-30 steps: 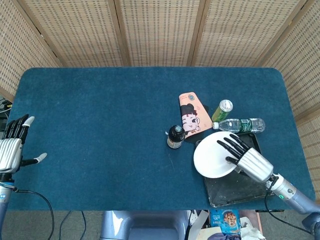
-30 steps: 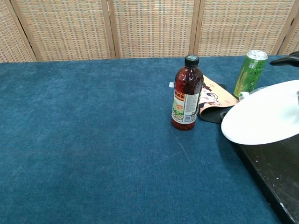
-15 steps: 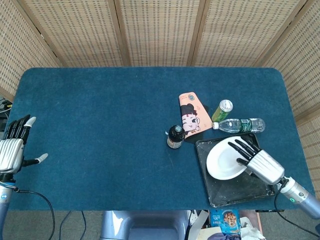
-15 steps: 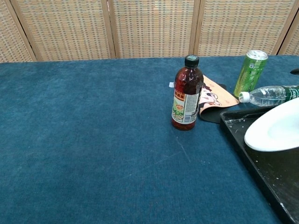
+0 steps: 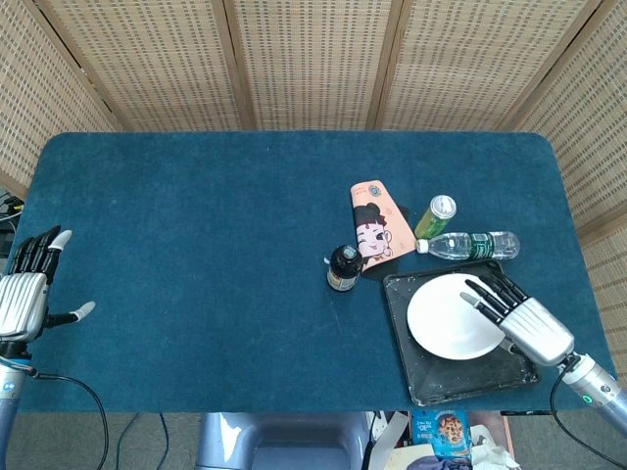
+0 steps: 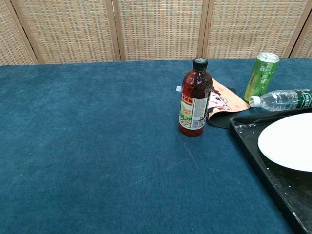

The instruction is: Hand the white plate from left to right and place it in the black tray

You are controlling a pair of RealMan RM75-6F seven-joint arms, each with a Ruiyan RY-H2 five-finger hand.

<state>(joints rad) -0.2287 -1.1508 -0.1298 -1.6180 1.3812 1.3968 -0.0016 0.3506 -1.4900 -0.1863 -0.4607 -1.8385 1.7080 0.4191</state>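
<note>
White plate lying flat, face up, round with no long axis, inside the black tray, right hand at the plate's right rim, fingers extended, grip unclear, left hand spread and holding nothing, far left of the tray

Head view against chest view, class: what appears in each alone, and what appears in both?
Only the head view shows the left hand, open at the table's left edge, and the right hand at the white plate's right rim.

The chest view adds no object of its own, only a side-on look at the dark bottle's label.

Both show the white plate in the black tray, the green can and the lying clear bottle.
</note>
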